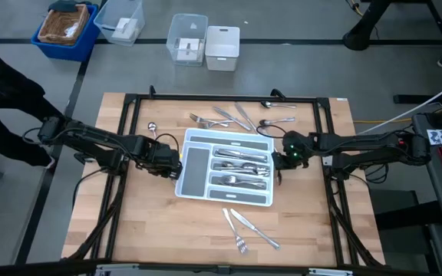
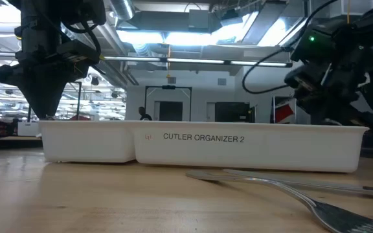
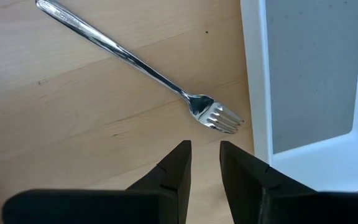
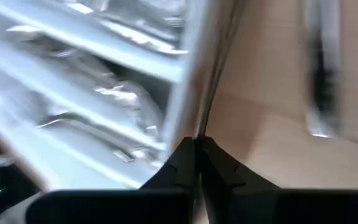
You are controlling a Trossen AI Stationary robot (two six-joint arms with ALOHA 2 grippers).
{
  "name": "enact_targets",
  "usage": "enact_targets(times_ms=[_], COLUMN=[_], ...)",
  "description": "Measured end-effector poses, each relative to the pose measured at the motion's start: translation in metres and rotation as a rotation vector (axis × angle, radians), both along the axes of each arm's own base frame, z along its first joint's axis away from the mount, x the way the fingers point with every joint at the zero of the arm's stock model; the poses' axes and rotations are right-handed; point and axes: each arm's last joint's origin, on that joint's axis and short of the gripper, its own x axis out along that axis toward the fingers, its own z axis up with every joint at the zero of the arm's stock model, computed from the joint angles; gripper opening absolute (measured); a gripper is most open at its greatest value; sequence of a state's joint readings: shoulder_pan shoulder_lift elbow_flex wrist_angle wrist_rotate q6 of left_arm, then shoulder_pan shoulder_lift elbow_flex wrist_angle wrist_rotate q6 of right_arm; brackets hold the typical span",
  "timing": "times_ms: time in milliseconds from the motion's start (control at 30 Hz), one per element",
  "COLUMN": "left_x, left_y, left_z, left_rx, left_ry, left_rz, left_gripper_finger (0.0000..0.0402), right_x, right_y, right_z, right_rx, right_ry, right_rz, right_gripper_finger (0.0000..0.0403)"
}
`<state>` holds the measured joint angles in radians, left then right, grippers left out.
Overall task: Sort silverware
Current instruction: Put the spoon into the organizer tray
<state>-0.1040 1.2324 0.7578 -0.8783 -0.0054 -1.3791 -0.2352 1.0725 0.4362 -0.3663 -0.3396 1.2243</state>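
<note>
While the left gripper (image 3: 205, 163) hangs over the bench (image 1: 144, 230) just off the white tray's (image 1: 184, 186) nine o'clock edge, its fingers (image 3: 176, 165) stand a narrow gap apart with nothing between them. Just past the tips lies a fork (image 3: 143, 66), flat on the wood, its tines pointing toward the tray wall and stopping just short of it; the grey compartment beside that wall shows bare.

At the tray's three o'clock edge, the right gripper (image 4: 197, 152) has its fingers (image 4: 182, 163) pressed together on a thin dark sliver, apparently the handle of a piece of silverware (image 4: 213, 81) running alongside the tray's outer wall; which kind of piece it is cannot be told. In the low view both grippers sit low behind the tray, whose front wall reads "CUTLER ORGANIZER 2" (image 2: 203, 137).

Inside the tray, the three compartments on the three o'clock side hold sorted pieces (image 1: 240, 167) lying lengthwise. Loose silverware remains on the bench: a cluster of forks, knives and a spoon (image 1: 236, 117) at the tray's twelve o'clock, a lone spoon (image 1: 151, 128) near eleven o'clock, and a fork with a knife (image 1: 245, 228) at about five o'clock.

Beyond the bench's far edge stand a blue bin (image 1: 67, 29) and clear containers (image 1: 188, 40).
</note>
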Motion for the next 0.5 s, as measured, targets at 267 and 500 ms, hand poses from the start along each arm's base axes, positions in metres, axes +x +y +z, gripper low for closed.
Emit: enact_targets(times_ms=[267,500], left_x=[0.000,0.000], left_y=[0.000,0.000], left_z=[0.000,0.000], left_rx=[0.000,0.000], left_ry=[0.000,0.000], left_rz=[0.000,0.000], left_gripper_finger=[0.0074,0.0074], right_x=[0.008,0.010], right_y=[0.002,0.003], right_z=[0.009,0.014], right_rx=[0.076,0.099], right_ry=[-0.127,-0.160], right_rz=[0.085,0.151], right_gripper_finger=[0.0002,0.0002])
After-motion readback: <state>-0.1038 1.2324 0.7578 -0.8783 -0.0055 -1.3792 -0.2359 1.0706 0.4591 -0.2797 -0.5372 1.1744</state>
